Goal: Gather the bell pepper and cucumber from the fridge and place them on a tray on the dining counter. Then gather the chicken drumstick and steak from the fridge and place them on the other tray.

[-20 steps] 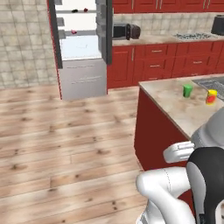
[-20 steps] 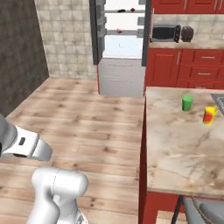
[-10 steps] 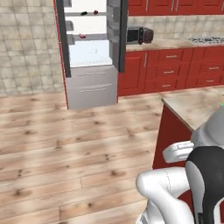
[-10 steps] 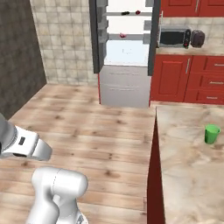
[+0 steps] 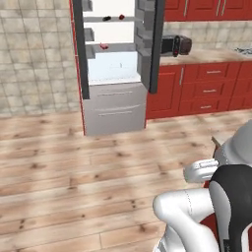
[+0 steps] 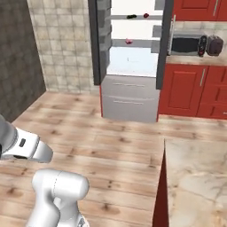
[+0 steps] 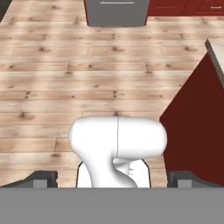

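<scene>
Grey fridge point(image 5: 115, 64) is standing well ahead of the gripper point(image 7: 112, 177) across the wood floor point(image 5: 59, 172), both doors swung wide. On its top glass shelf a dark cucumber point(image 5: 107, 18) is lying beside a red bell pepper point(image 5: 121, 17); one shelf below, a reddish piece, probably the steak point(image 5: 104, 47). Gripper is hanging high above the arm's own base, jaws spread wide, holding nothing. Dining counter point(image 6: 199, 177) is sitting close at the arm's right.
</scene>
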Robot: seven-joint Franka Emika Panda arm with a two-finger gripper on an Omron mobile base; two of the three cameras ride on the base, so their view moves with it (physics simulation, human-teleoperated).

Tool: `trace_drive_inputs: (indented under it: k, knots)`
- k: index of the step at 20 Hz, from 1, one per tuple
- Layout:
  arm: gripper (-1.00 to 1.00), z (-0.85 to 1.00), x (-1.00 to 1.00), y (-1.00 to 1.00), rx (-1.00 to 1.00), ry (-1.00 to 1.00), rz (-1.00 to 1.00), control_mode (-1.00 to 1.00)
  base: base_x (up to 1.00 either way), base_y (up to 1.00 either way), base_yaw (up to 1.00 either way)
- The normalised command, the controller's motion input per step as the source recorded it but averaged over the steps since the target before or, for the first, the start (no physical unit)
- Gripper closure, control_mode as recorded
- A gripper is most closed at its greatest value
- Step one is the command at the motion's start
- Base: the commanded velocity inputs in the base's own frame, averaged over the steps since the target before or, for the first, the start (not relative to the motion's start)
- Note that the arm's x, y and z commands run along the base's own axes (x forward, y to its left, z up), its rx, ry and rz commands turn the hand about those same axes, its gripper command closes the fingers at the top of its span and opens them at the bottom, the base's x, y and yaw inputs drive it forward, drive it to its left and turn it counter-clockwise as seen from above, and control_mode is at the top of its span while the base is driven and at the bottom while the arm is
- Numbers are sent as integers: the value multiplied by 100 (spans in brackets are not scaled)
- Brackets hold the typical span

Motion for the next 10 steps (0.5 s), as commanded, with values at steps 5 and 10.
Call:
trace_drive_inputs:
  k: [5, 10]
  knots:
    - [-100, 0, 0, 0, 0, 0, 0, 100, 100, -8, 15]
    - [-100, 0, 0, 0, 0, 0, 0, 100, 100, -17, 13]
